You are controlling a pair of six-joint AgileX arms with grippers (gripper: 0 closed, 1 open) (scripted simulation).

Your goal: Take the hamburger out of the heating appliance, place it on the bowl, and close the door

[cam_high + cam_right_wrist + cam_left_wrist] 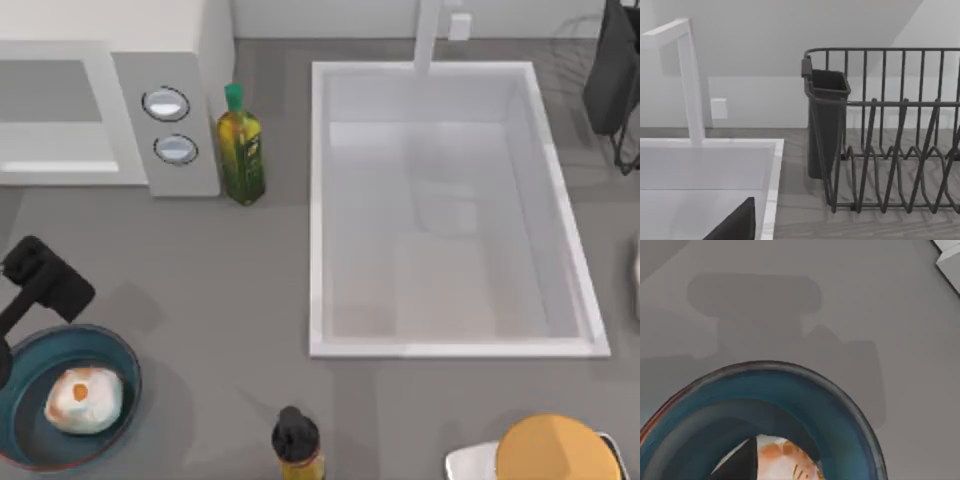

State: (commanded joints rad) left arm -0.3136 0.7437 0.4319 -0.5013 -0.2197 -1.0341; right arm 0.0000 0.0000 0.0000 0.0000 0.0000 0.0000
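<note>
Already the hamburger [84, 399] lies in the teal bowl [118, 352] at the near-left of the table, a little off centre toward the bowl's right side. It looks light and soft, a bun that would squash under a hard pinch, so any further hold belongs low on its sides and gentle. The left arm's gripper [45, 280] hangs just beyond the bowl's far rim; whether its fingers are spread or pressed together I cannot tell. In the left wrist view the bowl's rim [840, 395] and a bit of the hamburger [785, 462] show close below.

What seems left is the microwave [165, 100] at the far left: its door [55, 160] appears to lie open toward the front (a stiff, light panel, best pushed at its free edge).

The table is smooth grey. An oil bottle [241, 150] stands just beside the microwave, a white sink [440, 350] fills the middle, and a dark-capped bottle [296, 445] sits near the front. The right arm is parked at the far right, by the dish rack [890, 150].
</note>
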